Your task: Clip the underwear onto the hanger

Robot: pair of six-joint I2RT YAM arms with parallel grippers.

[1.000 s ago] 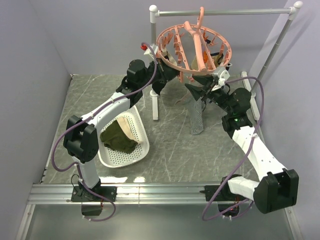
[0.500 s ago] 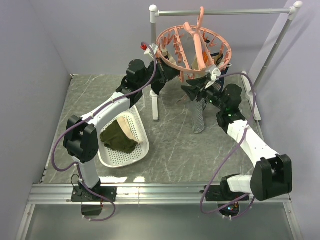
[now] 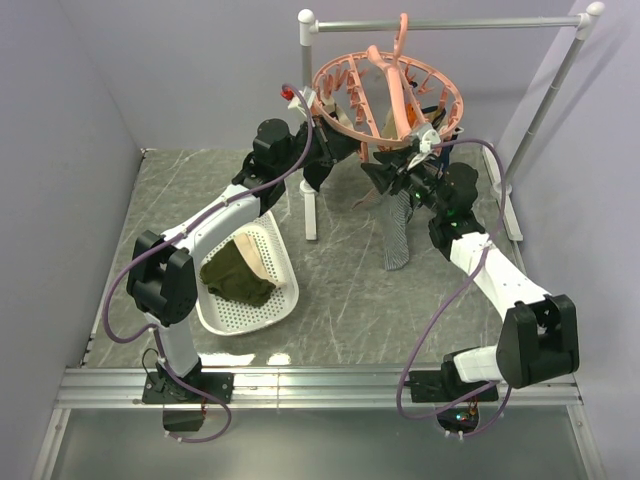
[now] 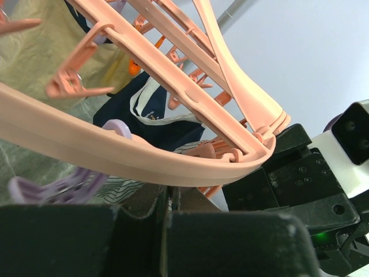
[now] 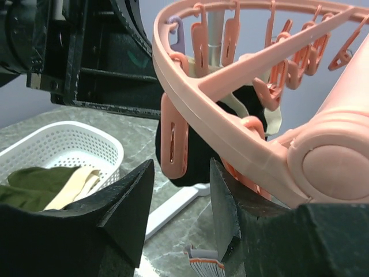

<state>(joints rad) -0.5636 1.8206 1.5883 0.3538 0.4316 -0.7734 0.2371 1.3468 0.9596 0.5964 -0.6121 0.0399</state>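
Underwear [image 3: 397, 235] hangs under the hanger [image 3: 393, 100]; left fingers [image 4: 86, 242] pressed together, right fingers [image 5: 69, 231] spread.

Salmon pink all over the hanger [image 3: 396, 100] at twelve o'clock, with a couple of lilac pegs [image 4: 63, 187] among the pink ones. Fine grey-and-white stripes on the underwear [image 3: 396, 235] at three o'clock. Dark navy garment [image 4: 173, 134] with cream trim. Olive-green garment [image 3: 235, 275] and beige cloth [image 3: 262, 258] in the white perforated basket [image 3: 283, 285] at eight o'clock. Grey marbled table [image 3: 350, 290], pale veins.
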